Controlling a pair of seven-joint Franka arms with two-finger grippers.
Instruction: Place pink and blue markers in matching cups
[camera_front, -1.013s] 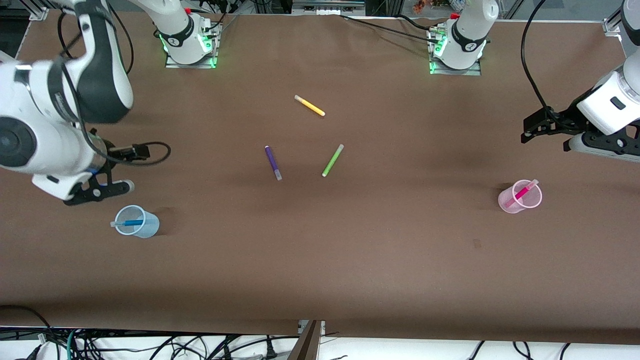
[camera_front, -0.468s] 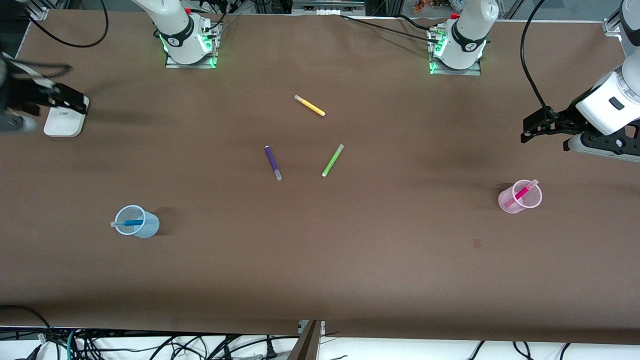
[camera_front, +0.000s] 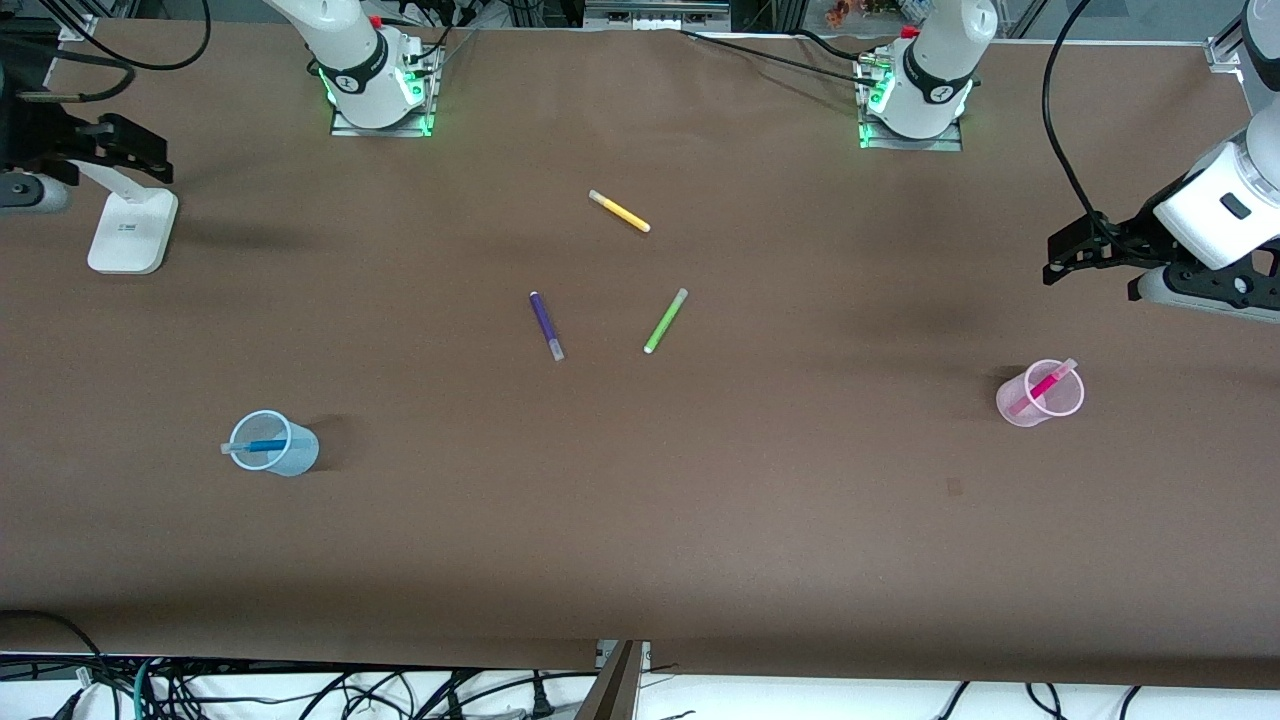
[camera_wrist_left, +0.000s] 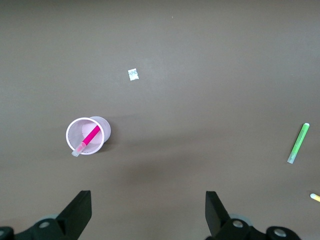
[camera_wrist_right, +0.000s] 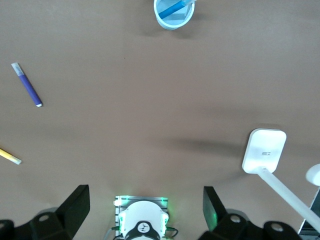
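- Surface (camera_front: 640, 540): you see a brown sheet carrying all the things; both arm bases stand at its edge farthest from the front camera.
- Left hand (camera_front: 1095, 268): it hangs over the left arm's end of the surface, above a spot farther from the front camera than the pink cup. In the left wrist view its fingers (camera_wrist_left: 77, 212) stand wide apart with nothing between them.
- Right hand (camera_front: 100, 150): it hangs over the right arm's end of the surface, high up, with a white stand (camera_front: 130, 230) off to its side. In the right wrist view its fingers (camera_wrist_right: 75, 205) are spread and hold nothing.
- Blue cup (camera_front: 285, 455): upright toward the right arm's end, well apart from the right hand.
- Pink cup (camera_front: 1030, 410): upright toward the left arm's end.
- Blue marker (camera_front: 258, 446): you find it leaning inside the blue cup, cap past the rim.
- Pink marker (camera_front: 1045, 385): leaning inside the pink cup, cap at the rim.
- Purple marker (camera_front: 546, 325), green marker (camera_front: 665, 320), yellow marker (camera_front: 619, 211): lying flat mid-surface, apart from one another; yellow is farthest from the front camera.
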